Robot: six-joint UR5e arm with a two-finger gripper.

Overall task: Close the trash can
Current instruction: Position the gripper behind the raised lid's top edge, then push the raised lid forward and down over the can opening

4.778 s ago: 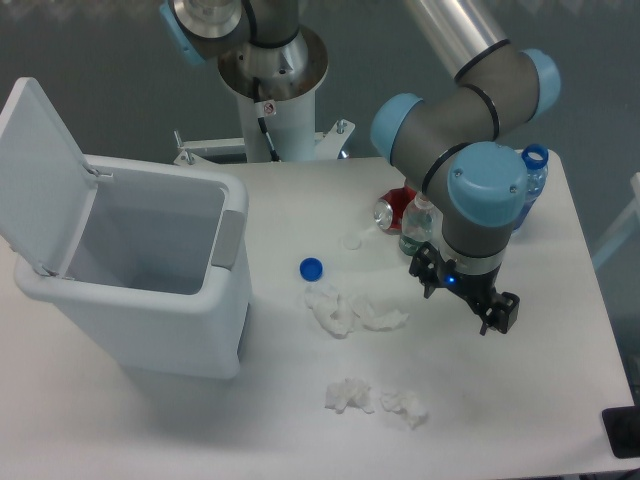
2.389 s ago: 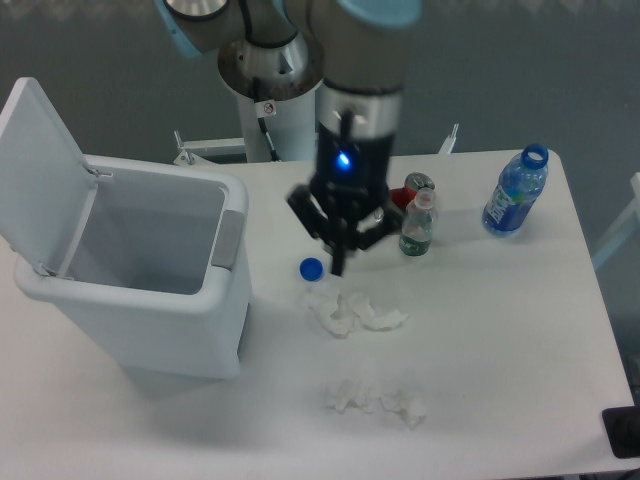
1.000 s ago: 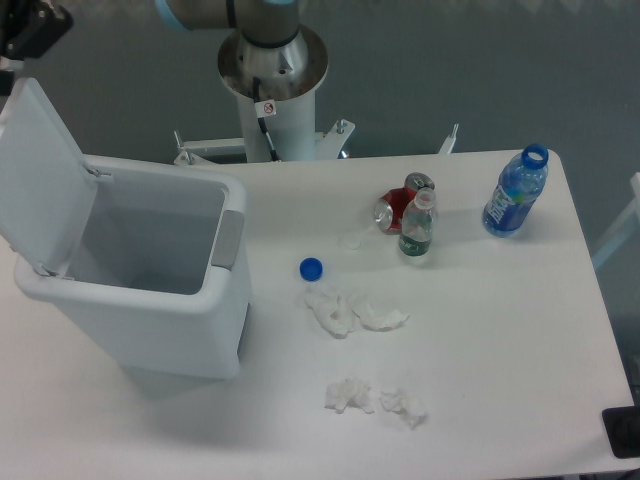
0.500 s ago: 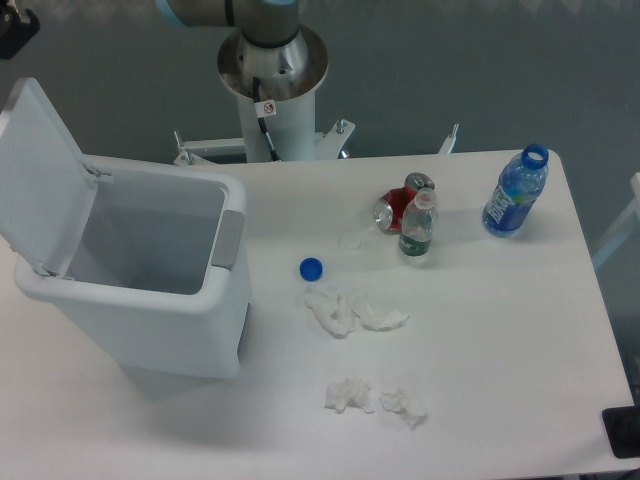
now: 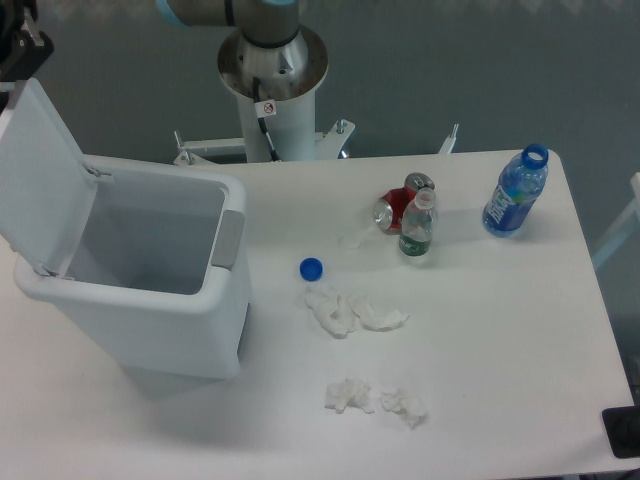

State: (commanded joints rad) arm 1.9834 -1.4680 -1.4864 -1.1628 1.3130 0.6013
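Trash can (image 5: 140,290) open at table's left, lid raised.
Count: two bottles, one red can (image 5: 397,207), one blue cap (image 5: 311,268), four tissue clumps. Gripper (image 5: 20,45) partly visible at top-left corner, just above lid's top edge; finger spacing cannot be told.
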